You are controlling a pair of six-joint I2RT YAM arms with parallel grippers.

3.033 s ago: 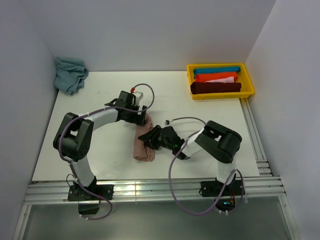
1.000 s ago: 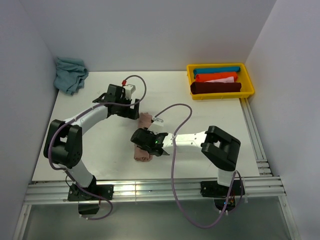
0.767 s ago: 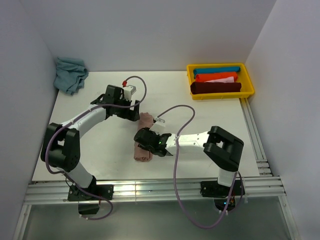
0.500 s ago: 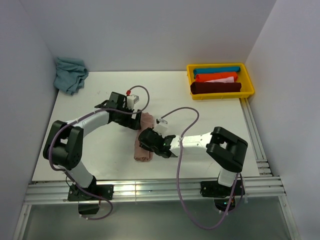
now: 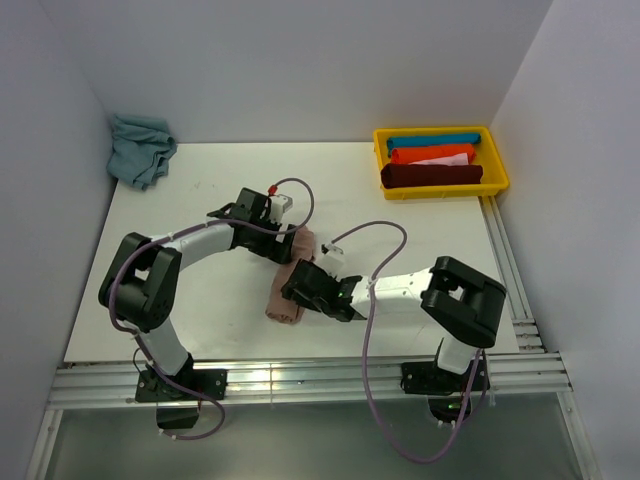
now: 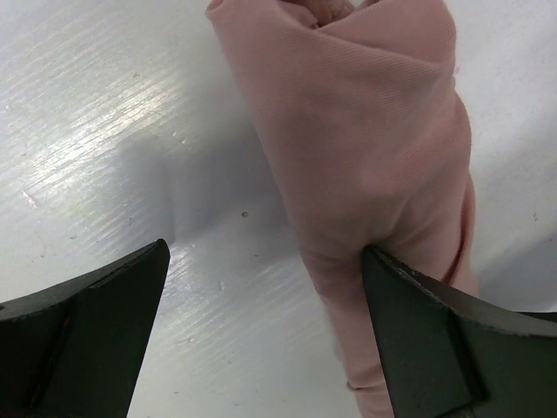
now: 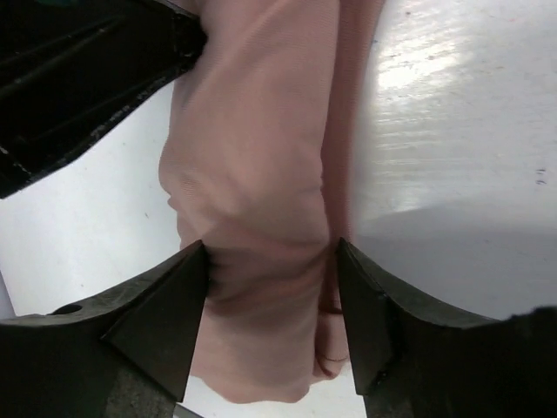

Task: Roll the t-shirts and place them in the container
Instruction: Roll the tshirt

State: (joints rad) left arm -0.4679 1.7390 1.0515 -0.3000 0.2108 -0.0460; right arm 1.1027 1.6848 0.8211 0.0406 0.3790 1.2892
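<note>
The dusty pink t-shirt lies rolled into a short tube at the table's middle front. My right gripper straddles its middle; in the right wrist view both fingers press into the roll, which is creased between them. My left gripper is at the roll's far end. In the left wrist view it is wide open over bare table, and only its right finger touches the side of the roll. No chest print shows.
A yellow bin at the back right holds teal, orange, white and dark red rolled shirts. A crumpled blue-grey shirt lies at the back left corner. White walls close three sides. The left gripper's black body fills the right wrist view's upper left.
My left gripper drew back a little, then came back to the roll's far end. My right gripper shifted a little right along the roll, whose far end swung slightly right.
</note>
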